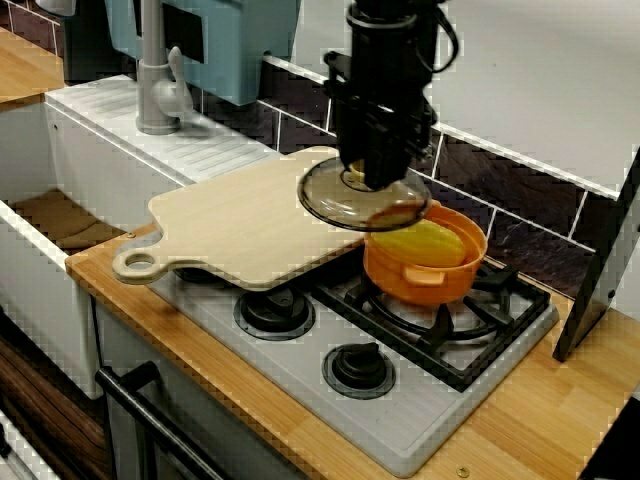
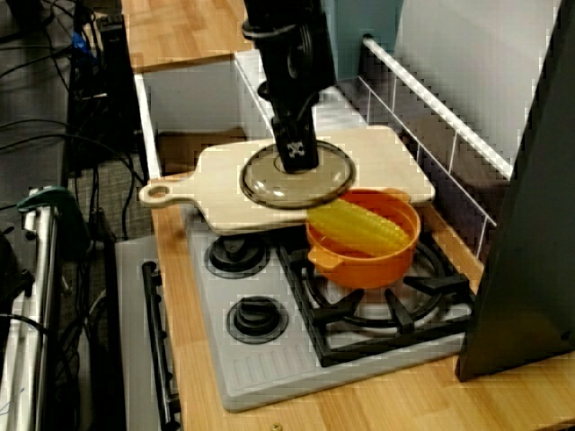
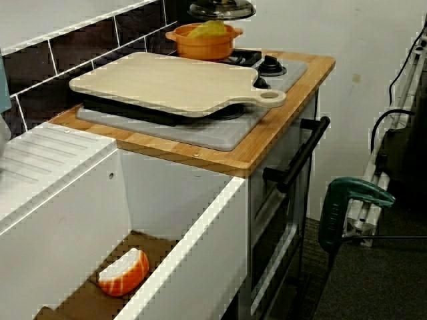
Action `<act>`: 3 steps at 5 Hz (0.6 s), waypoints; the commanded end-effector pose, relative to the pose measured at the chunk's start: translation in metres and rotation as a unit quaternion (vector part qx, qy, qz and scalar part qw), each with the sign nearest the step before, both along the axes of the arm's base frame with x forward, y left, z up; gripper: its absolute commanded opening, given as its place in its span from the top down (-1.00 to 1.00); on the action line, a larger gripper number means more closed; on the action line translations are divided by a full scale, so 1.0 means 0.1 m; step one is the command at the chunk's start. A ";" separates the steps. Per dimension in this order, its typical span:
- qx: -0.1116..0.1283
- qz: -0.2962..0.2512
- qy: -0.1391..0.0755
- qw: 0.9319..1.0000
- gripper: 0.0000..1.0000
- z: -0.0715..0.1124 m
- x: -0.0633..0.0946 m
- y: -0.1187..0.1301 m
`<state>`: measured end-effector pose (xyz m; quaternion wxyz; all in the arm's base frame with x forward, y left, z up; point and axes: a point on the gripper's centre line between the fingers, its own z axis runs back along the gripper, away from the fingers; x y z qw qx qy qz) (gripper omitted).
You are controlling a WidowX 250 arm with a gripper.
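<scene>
End effector (image 1: 378,180) clamped part-open on the knob of a glass lid (image 1: 330,200), which is held level at the pot's edge.

In the view across the hob I see the lid hanging knob-up and rim-down. It is round, so it has no long axis, and it overlaps the rim of the orange pot (image 1: 425,278) and a corner of the wooden cutting board (image 1: 240,220). The view from the sink end shows it clear above the pot. The pot sits on the hob (image 1: 300,370) grate and holds one yellow corn cob (image 1: 420,243) lying across it. The lid is smoky brown, see-through and dark-rimmed. An orange-and-white toy piece (image 3: 123,272) lies in the sink (image 3: 200,220).
</scene>
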<state>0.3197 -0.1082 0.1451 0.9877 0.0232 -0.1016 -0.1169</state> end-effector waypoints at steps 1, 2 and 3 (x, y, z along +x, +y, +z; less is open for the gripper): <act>-0.010 -0.005 -0.016 1.000 1.00 0.09 0.16 -0.20; -0.009 -0.003 -0.010 1.000 1.00 0.07 0.22 -0.20; -0.012 -0.001 -0.003 1.000 1.00 0.05 0.28 -0.19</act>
